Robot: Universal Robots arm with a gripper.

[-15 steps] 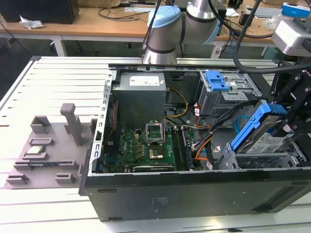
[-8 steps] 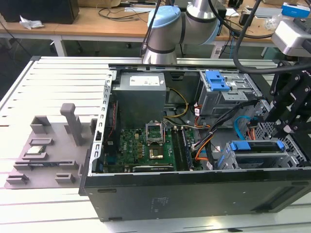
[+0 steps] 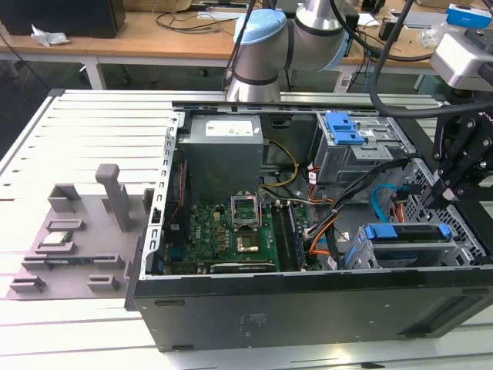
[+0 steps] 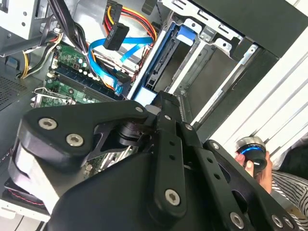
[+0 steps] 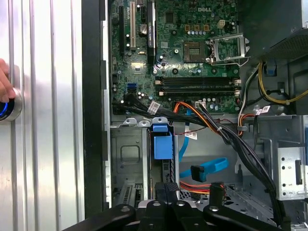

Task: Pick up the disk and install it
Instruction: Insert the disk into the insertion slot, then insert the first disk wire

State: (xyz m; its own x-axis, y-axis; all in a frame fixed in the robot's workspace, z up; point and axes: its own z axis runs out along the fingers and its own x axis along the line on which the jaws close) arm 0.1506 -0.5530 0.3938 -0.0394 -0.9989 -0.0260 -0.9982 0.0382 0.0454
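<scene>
Disk [image 3: 406,232] seated on edge inside open computer case [image 3: 308,308]; tool [image 5: 166,188] at its exposed edge, apparently closed together; first wrist view adds a hand [image 5: 4,82] on a lit button [image 5: 8,108] on the surface [image 5: 48,144].

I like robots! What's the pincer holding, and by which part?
I cannot tell. The pincer is at the disk's outer end; the disk sits in its bay.

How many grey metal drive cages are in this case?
2: the farther grey metal drive cage, topped by a blue plastic latch; the nearer cage, by the black gripper. Cables may hide more.
</scene>
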